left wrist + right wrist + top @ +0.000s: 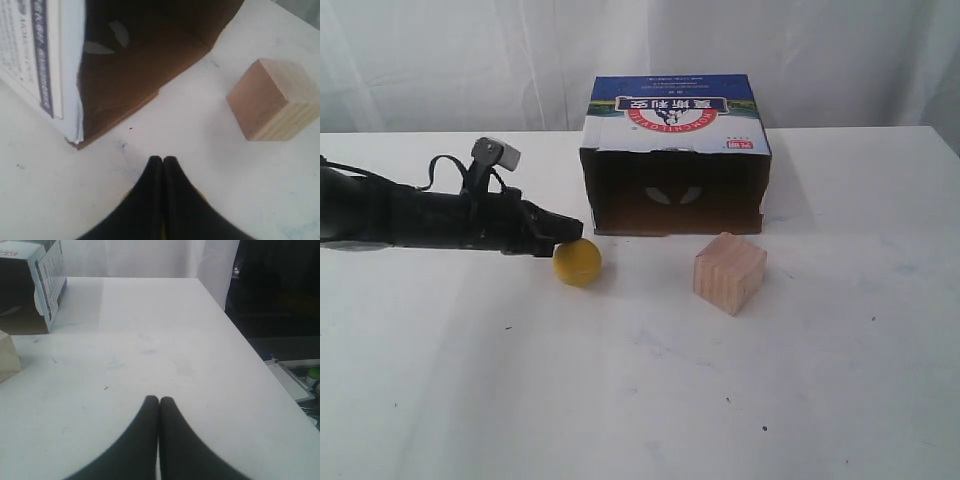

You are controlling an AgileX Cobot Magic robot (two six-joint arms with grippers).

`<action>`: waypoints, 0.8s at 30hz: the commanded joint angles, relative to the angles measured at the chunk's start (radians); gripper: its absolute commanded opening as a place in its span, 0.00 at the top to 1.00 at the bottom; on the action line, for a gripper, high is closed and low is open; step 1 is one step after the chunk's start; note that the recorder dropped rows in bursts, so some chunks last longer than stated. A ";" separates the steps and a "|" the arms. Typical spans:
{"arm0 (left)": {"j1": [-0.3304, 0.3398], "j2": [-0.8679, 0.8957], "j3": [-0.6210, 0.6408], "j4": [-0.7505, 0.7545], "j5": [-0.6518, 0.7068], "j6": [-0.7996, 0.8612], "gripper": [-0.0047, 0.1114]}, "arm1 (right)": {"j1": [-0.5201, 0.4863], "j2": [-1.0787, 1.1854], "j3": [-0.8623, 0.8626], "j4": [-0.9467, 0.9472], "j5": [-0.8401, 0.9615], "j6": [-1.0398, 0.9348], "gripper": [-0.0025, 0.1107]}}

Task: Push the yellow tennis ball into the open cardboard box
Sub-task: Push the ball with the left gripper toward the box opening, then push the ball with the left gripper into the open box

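Observation:
The yellow tennis ball (578, 262) rests on the white table, in front of the left corner of the open cardboard box (675, 120). My left gripper (576, 230) is shut, its black tips just above and behind the ball, touching or nearly so. In the left wrist view the left gripper (163, 160) hides the ball except for thin yellow slivers (202, 196); ahead lies the box's brown inside (145, 60) with two oval holes. My right gripper (159, 400) is shut over bare table, out of the exterior view.
A pale wooden cube (730, 272) stands right of the ball, before the box's right half; it also shows as the cube (272, 100) in the left wrist view. The table's edge (250, 345) lies beside the right gripper. White curtains hang behind.

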 commanded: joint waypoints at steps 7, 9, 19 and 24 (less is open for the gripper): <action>-0.112 0.104 -0.184 -0.023 0.070 0.101 0.96 | 0.001 -0.004 0.005 0.001 -0.003 -0.003 0.98; -0.112 0.121 -0.225 -0.023 0.075 0.098 0.96 | 0.001 -0.004 0.005 0.001 -0.003 -0.003 0.98; -0.069 0.096 -0.343 0.090 0.314 -0.180 0.96 | 0.001 -0.004 0.005 0.001 -0.003 -0.003 0.98; -0.062 0.079 -0.307 0.443 0.417 -0.380 0.96 | 0.001 -0.004 0.005 0.001 -0.003 -0.003 0.98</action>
